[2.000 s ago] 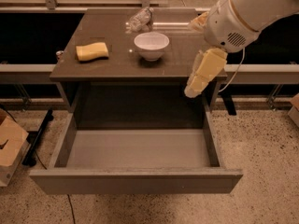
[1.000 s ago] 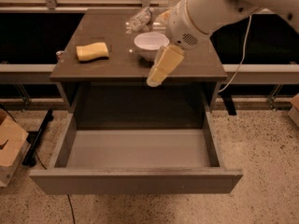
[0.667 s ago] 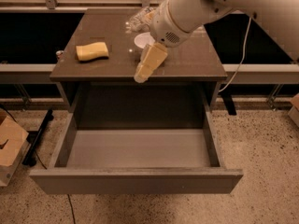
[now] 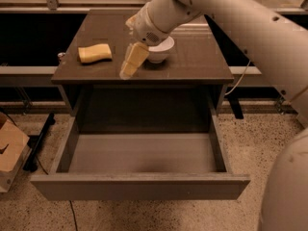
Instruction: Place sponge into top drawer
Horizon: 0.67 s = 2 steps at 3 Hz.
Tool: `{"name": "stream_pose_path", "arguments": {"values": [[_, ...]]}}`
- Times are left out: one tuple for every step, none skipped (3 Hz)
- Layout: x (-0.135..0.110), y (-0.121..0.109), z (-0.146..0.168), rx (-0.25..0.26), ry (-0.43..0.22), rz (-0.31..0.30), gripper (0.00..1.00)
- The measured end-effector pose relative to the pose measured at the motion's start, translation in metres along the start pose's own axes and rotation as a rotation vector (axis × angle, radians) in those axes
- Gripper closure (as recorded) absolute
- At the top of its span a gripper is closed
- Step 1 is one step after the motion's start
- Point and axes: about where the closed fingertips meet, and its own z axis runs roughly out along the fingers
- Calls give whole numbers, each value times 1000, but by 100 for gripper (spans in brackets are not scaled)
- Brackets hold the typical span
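Note:
The yellow sponge [image 4: 95,53] lies on the brown cabinet top [image 4: 202,64] at its left side. The gripper [image 4: 130,66] with pale yellow fingers hangs over the middle front of the top, to the right of the sponge and apart from it. It holds nothing that I can see. The top drawer [image 4: 139,153] is pulled out wide, with its grey floor bare and its flat front panel [image 4: 139,186] nearest me.
A white bowl [image 4: 161,49] stands on the cabinet top just right of the gripper, partly behind the arm. A cardboard box [image 4: 9,150] sits on the floor at the left. The arm [image 4: 250,28] crosses the right side of the view.
The gripper has moved left across the cabinet top, from the right edge past the bowl toward the sponge. The sponge, bowl and drawer have not moved.

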Motion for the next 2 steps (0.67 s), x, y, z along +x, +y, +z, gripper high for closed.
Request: {"name": "stream_pose_path", "arguments": {"values": [[-2, -19, 33, -36, -11, 0, 0], [-3, -34, 60, -69, -7, -1, 0]]}}
